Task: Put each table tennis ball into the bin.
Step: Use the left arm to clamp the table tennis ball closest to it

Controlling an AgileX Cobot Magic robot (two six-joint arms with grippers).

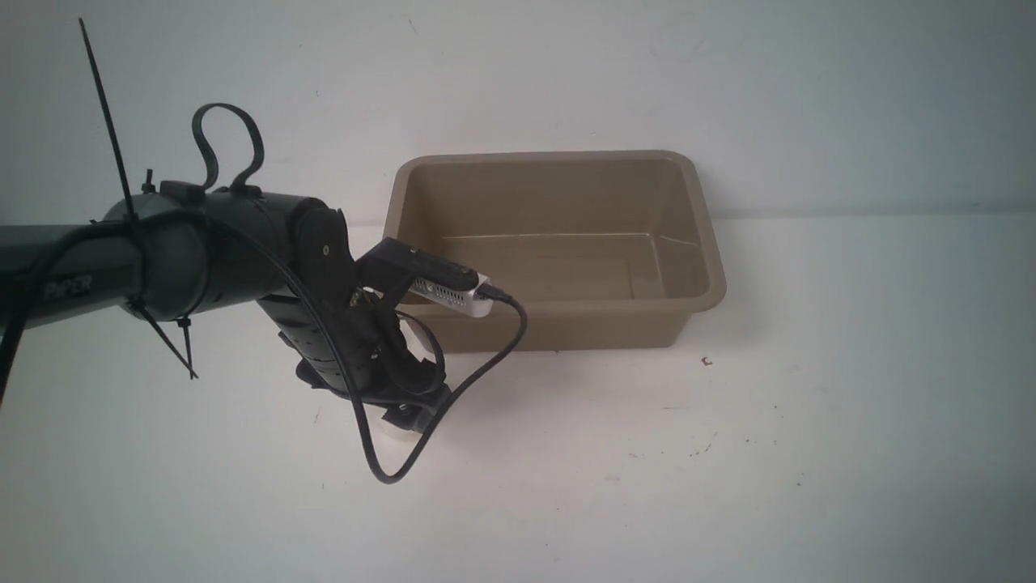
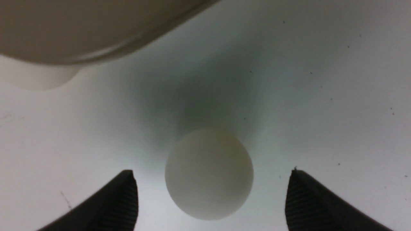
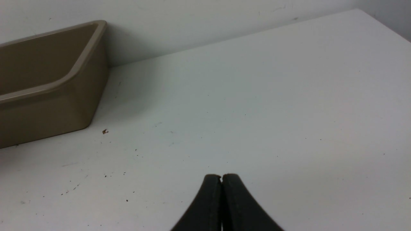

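A white table tennis ball (image 2: 208, 175) rests on the white table between the fingers of my left gripper (image 2: 212, 173). The jaws are open, with a gap on each side of the ball. In the front view the left gripper (image 1: 409, 417) points down at the table in front of the bin's near left corner, and only a white sliver of the ball (image 1: 391, 431) shows under it. The tan-brown bin (image 1: 566, 324) stands empty at the back middle. The second ball is not clearly in view. My right gripper (image 3: 221, 175) is shut and empty above bare table.
The bin's rounded corner (image 2: 80, 29) hangs close over the left gripper's view, with a pale blurred shape (image 2: 35, 77) under it that I cannot identify. The bin's right end (image 3: 48, 115) shows in the right wrist view. A wall runs behind the table.
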